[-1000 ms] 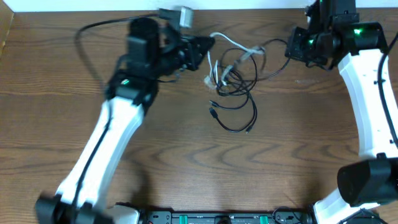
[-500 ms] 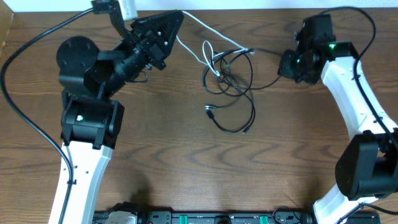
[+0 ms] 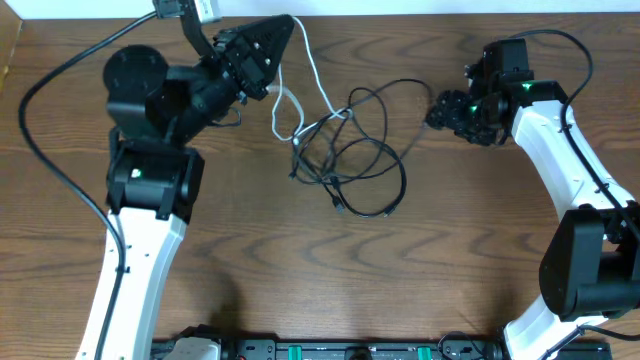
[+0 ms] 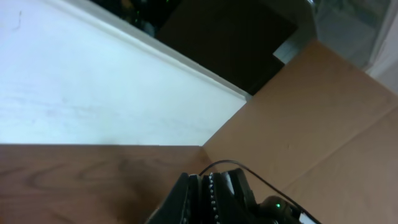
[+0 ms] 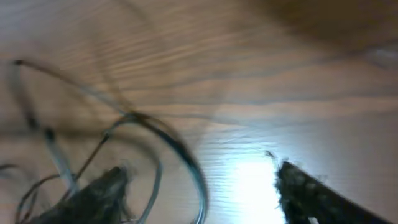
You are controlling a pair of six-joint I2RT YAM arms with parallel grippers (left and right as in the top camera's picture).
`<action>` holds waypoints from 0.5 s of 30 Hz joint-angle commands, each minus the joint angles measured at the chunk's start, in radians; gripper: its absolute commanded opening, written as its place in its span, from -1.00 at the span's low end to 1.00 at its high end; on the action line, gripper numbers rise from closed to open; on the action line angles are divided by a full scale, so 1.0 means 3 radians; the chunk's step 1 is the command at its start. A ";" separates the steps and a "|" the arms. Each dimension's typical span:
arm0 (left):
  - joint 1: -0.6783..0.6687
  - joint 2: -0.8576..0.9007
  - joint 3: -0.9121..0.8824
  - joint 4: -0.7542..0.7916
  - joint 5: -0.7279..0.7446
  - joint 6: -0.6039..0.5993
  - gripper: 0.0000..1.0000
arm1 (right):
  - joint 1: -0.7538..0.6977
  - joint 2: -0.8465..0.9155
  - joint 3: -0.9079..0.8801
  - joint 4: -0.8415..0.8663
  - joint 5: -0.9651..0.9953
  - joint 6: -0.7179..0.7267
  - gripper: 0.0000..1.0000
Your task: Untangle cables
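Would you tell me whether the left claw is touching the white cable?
Touching. In the overhead view the white cable runs straight out from the tip of the shut left claw, which pinches it partway along.

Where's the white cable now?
Overhead, upper centre-left: the white cable runs from the left gripper down into the black cables mid-table.

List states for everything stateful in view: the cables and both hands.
white cable, gripped partway along, caught in the tangle
black cables, tangled loops on the table
left hand, shut on white cable
right hand, open, holding nothing
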 commanded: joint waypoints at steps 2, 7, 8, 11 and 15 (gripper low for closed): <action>-0.0015 0.0014 0.0019 0.0055 -0.0027 -0.0118 -0.85 | -0.0009 0.0015 -0.0003 0.0088 -0.1064 -0.0351 0.73; -0.0090 0.0018 0.0019 0.0084 -0.0028 -0.0117 -0.85 | -0.0014 0.0013 0.0000 0.0304 -0.2247 -0.0542 0.77; -0.0102 0.0019 0.0019 0.0093 -0.0032 -0.0117 -0.86 | -0.0020 0.0011 0.0000 0.0389 -0.2524 -0.0539 0.77; -0.0139 0.0023 0.0019 0.0090 -0.0086 -0.0120 -0.85 | -0.0025 0.0011 0.0003 0.0680 -0.3110 -0.0395 0.77; -0.0230 0.0023 0.0019 0.0092 -0.0261 -0.0118 -0.85 | 0.0081 0.0013 0.0003 0.0940 -0.3132 0.0094 0.79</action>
